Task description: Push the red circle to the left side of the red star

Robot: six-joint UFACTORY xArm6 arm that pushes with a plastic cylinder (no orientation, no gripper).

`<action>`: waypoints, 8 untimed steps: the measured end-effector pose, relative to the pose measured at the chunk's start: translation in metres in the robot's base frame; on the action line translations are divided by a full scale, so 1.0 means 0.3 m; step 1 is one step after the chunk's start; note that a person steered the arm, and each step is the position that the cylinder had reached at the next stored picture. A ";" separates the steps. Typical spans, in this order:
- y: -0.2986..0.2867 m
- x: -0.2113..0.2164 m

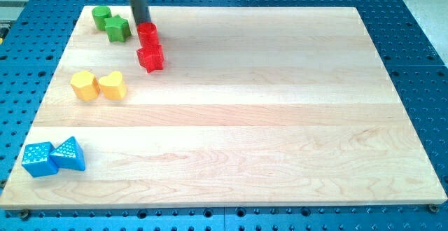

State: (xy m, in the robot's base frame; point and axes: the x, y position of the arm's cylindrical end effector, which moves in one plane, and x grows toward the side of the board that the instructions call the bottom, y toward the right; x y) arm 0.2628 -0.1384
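The pale wooden board that serves as the surface point(266, 119) lies on a blue perforated table point(420, 63), and all the blocks sit in its left part. The whole right side and the middle of the wood give wide open room; the crowding is along the view's left edge and top-left corner.

The small red circle block point(147, 33) stands near the view's top edge of the surface, and the red star block point(150, 57) lies directly below it, the two touching or nearly so. To the view's left of the red pair there is a modest strip of bare wood before the green star-like block point(117, 29), with a green rounded block point(102, 15) beside it in the corner. Lower down the left edge sit a yellow hexagon-like block point(84, 85) and a yellow heart block point(112, 85), side by side and touching. In the bottom-left corner a blue cube-like block point(38, 159) and a blue triangular block point(68, 154) rest together, close to the edge.

The dark rod comes down from the view's top, slightly slanted, and my tip point(143, 22) meets the surface at the upper-left rim of the red circle block, seemingly touching it, between that block and the green star-like one. There are no jaws on this arm, so nothing is held.
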 end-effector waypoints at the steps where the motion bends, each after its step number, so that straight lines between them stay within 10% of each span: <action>1: 0.039 -0.043; 3: 0.028 0.083; 6: -0.550 0.250; 8: -0.393 0.311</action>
State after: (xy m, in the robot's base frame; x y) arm 0.3562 -0.2562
